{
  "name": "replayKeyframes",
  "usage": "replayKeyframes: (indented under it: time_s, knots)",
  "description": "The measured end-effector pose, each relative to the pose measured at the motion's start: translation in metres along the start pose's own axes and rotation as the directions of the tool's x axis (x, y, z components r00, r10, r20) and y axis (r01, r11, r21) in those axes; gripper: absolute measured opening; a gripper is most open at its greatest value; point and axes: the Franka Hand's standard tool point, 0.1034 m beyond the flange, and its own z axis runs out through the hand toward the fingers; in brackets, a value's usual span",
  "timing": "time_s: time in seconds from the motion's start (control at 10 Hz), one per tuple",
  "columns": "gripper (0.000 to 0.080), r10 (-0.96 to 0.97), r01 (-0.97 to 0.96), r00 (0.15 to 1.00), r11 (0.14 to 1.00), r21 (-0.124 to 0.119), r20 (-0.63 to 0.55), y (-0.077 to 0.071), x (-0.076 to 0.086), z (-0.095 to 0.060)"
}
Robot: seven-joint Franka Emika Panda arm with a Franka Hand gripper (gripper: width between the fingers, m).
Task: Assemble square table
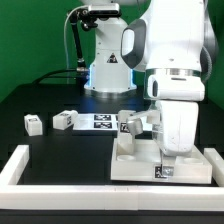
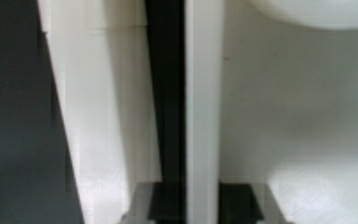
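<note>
The square table slab [image 1: 150, 165] lies flat near the front of the exterior view's right, white with a raised rim and a tag on its front edge. My gripper [image 1: 163, 150] is lowered onto it, mostly hidden by the hand. In the wrist view my gripper [image 2: 201, 205] has a dark finger [image 2: 162, 205] on each side of the slab's thin upright rim [image 2: 201, 100], closed against it. The slab's flat face [image 2: 300, 110] and a round socket [image 2: 327, 15] show beside the rim. Two small leg blocks [image 1: 34, 123] [image 1: 64, 119] [image 1: 130, 122] lie apart on the black table.
The marker board [image 1: 100, 120] lies flat behind the slab. Long white border bars run along the exterior view's left [image 1: 20, 165], front [image 1: 100, 200] and right [image 1: 213, 165]. A broad white band [image 2: 96, 120] runs beside the rim in the wrist view. The arm's base [image 1: 105, 65] stands at the back.
</note>
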Motion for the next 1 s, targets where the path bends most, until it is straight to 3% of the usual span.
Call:
replayKeyframes:
  time_s: [0.2,0.6,0.8,1.0]
  knots:
    - [0.0074,-0.001,0.001,1.0,1.0,0.0,-0.001,0.0,0.001,0.0]
    - [0.0074,-0.017,0.017,1.0,1.0,-0.004,-0.024,0.009,0.028,0.004]
    - [0.0075,-0.002,0.002,1.0,1.0,0.011,0.003,0.009,0.029,0.004]
    - [0.0077,-0.003,0.003,1.0,1.0,0.011,0.012,0.01,0.026,0.004]
